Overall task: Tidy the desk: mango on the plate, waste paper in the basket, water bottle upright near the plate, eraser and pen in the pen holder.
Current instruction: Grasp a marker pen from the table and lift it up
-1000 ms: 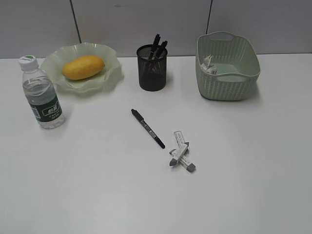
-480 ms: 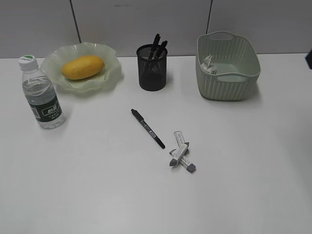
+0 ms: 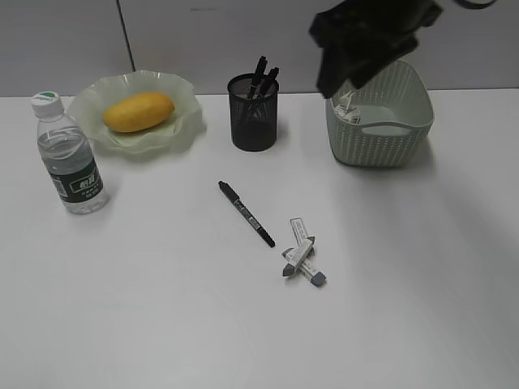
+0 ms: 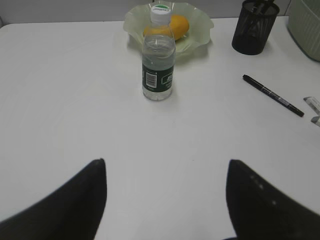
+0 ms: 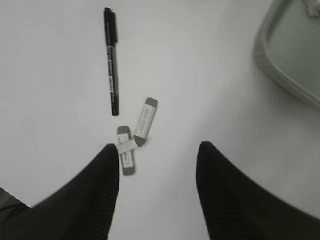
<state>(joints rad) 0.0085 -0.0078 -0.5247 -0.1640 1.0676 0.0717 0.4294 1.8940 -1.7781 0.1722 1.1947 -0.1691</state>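
The mango lies on the plate. The water bottle stands upright left of the plate; it also shows in the left wrist view. The pen holder holds several pens. A black pen and three crossed erasers lie on the desk. The waste paper sits in the basket. My right gripper is open and empty, high above the erasers and pen; in the exterior view it is a dark blur. My left gripper is open, over bare desk.
A grey wall panel runs along the desk's far edge. The basket's rim is at the upper right of the right wrist view. The pen holder and pen show at the right of the left wrist view.
The right arm has swung into the exterior view from the right edge and now hangs blurred over the basket's near-left corner. Nothing on the desk has moved.
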